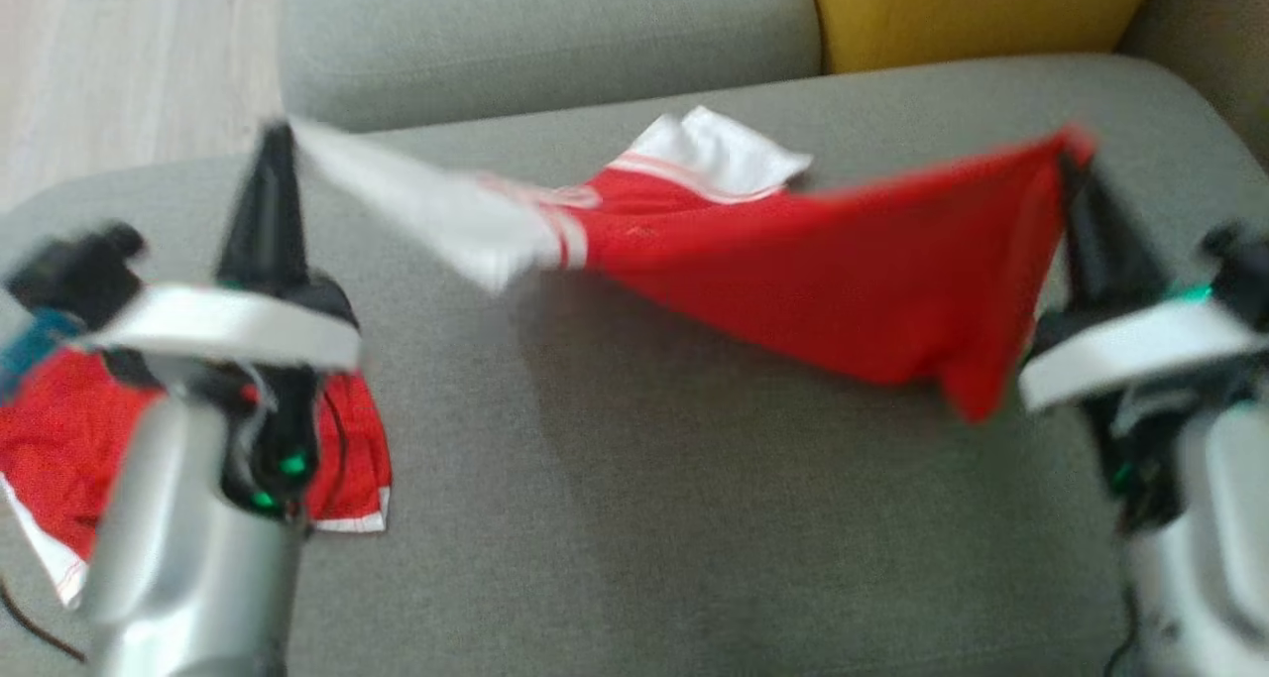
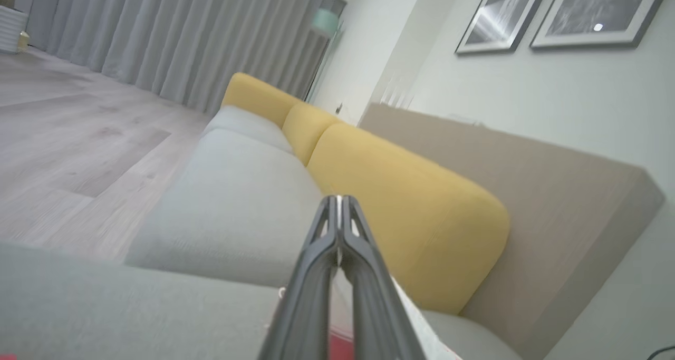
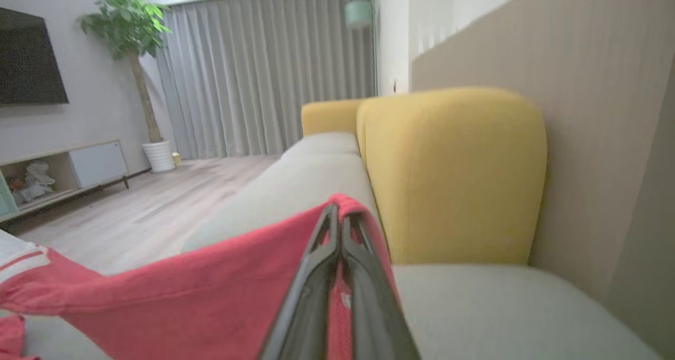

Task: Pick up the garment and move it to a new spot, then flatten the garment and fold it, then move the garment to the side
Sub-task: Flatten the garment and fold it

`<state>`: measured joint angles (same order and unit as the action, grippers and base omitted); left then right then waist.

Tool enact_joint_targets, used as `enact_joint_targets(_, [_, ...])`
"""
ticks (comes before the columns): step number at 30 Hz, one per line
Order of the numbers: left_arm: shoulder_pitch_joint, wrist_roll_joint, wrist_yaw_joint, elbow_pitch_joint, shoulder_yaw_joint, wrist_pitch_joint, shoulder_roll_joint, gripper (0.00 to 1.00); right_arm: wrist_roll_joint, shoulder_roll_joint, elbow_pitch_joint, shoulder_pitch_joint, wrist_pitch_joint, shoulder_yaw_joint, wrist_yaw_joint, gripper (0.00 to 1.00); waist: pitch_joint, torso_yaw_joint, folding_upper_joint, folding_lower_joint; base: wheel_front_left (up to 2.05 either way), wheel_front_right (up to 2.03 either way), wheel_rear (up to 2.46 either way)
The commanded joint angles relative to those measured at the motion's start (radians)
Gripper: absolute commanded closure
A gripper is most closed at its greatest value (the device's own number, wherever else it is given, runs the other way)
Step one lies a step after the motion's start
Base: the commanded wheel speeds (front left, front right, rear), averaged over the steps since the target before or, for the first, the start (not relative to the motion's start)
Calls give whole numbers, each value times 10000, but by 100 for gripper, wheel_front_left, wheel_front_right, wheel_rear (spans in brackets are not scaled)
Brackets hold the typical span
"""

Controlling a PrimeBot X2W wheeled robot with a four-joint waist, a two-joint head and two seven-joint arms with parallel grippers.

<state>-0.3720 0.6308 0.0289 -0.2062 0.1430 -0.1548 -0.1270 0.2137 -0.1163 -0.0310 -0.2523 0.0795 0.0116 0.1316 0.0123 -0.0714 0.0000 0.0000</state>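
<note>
A red garment with white sleeves (image 1: 793, 261) hangs stretched in the air over the grey sofa seat (image 1: 595, 508). My left gripper (image 1: 278, 137) is shut on its white sleeve end at the left. At the far right my right gripper (image 1: 1071, 157) is shut on a red corner. The middle sags, and one white sleeve (image 1: 724, 152) rests on the cushion behind. In the right wrist view the red cloth (image 3: 211, 297) drapes off the closed fingers (image 3: 337, 228). White cloth (image 2: 416, 323) trails from the closed fingers (image 2: 340, 207) in the left wrist view.
A second red garment with white trim (image 1: 59, 449) lies on the seat at the lower left, under my left arm. A yellow back cushion (image 1: 972, 8) and a grey neighbouring cushion (image 1: 545, 33) stand behind. Wooden floor (image 1: 119, 62) lies to the far left.
</note>
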Motion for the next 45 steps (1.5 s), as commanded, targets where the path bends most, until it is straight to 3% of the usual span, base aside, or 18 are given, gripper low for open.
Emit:
enact_joint_targets(1, [-847, 161, -113, 705, -529, 88, -217, 100, 71, -298, 445, -775, 33, 178, -9, 100, -150, 91, 0, 0, 0, 0, 0])
enact_joint_targets(10, [-1923, 906, -823, 2967, -1011, 894, -24, 100, 214, -1241, 327, -2904, 57, 55, -9, 100, -818, 391, 0, 0, 0, 0, 0])
enact_joint_targets(17, [-1933, 1322, -1408, 4269, -1071, 1294, 251, 100, 168, -1193, 1041, -2989, 785, -763, -9, 100, -1173, 557, 0, 0, 0, 0, 0])
enact_joint_targets(23, [-2002, 1253, -1668, 4629, -1009, 1714, 91, 100, 384, -1190, 1644, -2701, 1663, -1025, -9, 100, -1067, 618, 0, 0, 0, 0, 0])
enact_joint_targets(29, [-2772, 1101, -1558, 3213, -784, 2248, -348, 100, 887, -1520, 1007, -3141, 2325, -568, -9, 100, -432, 573, 0, 0, 0, 0, 0])
enact_joint_targets(34, [-4622, 1018, -1323, 1446, -780, 2534, -750, 100, 1500, -1341, -629, -5097, 2255, -233, -9, 100, 980, 384, 0, 0, 0, 0, 0])
enact_joint_targets(35, [-5626, 860, -1176, 789, -765, 2502, -976, 100, 1595, -1181, -1400, -6237, 2055, -166, -9, 100, 1667, 351, 0, 0, 0, 0, 0])
enact_joint_targets(40, [-8304, 591, -826, -817, -855, 1715, -1097, 100, 1499, -777, -3281, -9098, 816, -194, -9, 100, 3095, 538, 0, 0, 0, 0, 0])
enact_joint_targets(45, [-9945, 291, -299, -2193, -750, 447, -971, 100, 1334, -540, -5071, -10833, -753, -52, -9, 100, 3644, 817, 0, 0, 0, 0, 0])
